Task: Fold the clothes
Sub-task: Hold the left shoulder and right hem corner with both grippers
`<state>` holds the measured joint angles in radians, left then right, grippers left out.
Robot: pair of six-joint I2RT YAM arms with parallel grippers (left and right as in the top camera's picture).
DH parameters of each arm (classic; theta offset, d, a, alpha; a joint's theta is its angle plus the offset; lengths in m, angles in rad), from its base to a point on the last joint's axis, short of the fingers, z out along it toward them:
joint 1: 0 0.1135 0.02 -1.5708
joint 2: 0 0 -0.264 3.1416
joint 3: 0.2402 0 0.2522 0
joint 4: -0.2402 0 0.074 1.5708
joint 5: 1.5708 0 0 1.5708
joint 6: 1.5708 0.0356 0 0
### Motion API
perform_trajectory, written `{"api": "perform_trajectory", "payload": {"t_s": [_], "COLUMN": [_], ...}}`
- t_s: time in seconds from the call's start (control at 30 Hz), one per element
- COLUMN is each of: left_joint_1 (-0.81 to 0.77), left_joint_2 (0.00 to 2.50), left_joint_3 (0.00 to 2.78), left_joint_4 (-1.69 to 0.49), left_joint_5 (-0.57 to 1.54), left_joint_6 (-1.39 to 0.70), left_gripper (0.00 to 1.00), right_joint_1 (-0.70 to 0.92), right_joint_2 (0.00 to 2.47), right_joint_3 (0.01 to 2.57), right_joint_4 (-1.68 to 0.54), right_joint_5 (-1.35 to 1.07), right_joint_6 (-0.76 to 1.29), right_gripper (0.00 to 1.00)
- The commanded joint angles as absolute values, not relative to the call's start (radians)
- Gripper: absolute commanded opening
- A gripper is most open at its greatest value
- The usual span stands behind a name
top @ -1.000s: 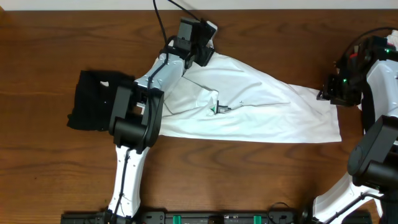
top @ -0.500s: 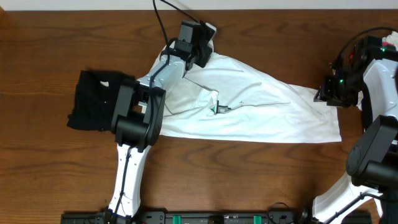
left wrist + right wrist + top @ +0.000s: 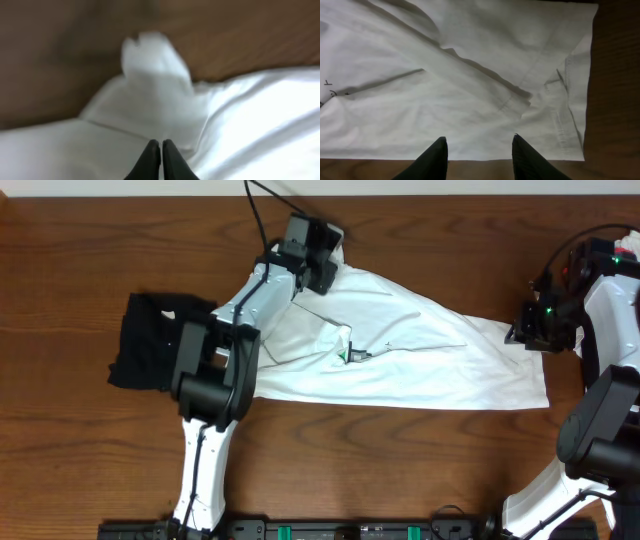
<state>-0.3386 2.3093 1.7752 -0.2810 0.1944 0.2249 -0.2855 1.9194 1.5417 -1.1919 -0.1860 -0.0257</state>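
Observation:
The clothes are a large white T-shirt [image 3: 430, 350] lying crumpled across the middle of the table, with a small green print [image 3: 345, 356], and a black garment [image 3: 150, 345] lying at the left. My left gripper [image 3: 322, 260] is at the shirt's far left corner. In the left wrist view its tips [image 3: 161, 146] are pressed together on the white cloth [image 3: 250, 115]. My right gripper [image 3: 522, 332] hovers at the shirt's right edge. It [image 3: 479, 145] is open, its fingers [image 3: 440, 150] over the hem of the shirt [image 3: 470, 75], with nothing between them.
The brown wooden table [image 3: 400, 460] shows bare wood in front of the shirt and at the far left. The left arm's body [image 3: 215, 375] lies over the shirt's left end, beside the black garment. Cables run at the back [image 3: 260, 210].
The left gripper has shut on the shirt's far corner and shifted slightly toward the front. The right gripper has barely moved.

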Motion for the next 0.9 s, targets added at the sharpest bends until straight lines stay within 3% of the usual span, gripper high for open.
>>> {"api": "perform_trajectory", "payload": {"t_s": [0.0,0.03,0.2,0.47,0.87], "left_joint_1": [-0.338,-0.338,-0.338,-0.338,-0.339], "left_joint_2": [2.240,2.241,2.258,2.341,2.394], "left_joint_3": [1.793,1.793,1.793,1.793,1.793], "left_joint_4": [-0.239,-0.222,-0.178,-0.036,-0.009], "left_joint_5": [0.190,0.190,0.190,0.191,0.190], "left_joint_6": [0.172,0.149,0.094,0.065,0.065], "left_gripper": [0.37,0.48,0.61,0.62,0.59], "right_joint_1": [-0.279,-0.279,-0.279,-0.272,-0.259], "right_joint_2": [1.908,1.908,1.908,1.908,1.908], "right_joint_3": [1.542,1.542,1.542,1.542,1.542], "right_joint_4": [-1.192,-1.192,-1.189,-1.190,-1.191], "right_joint_5": [-0.191,-0.191,-0.191,-0.192,-0.192], "right_joint_6": [-0.012,-0.012,-0.012,-0.011,-0.011], "right_gripper": [0.40,0.40,0.40,0.40,0.39]}}
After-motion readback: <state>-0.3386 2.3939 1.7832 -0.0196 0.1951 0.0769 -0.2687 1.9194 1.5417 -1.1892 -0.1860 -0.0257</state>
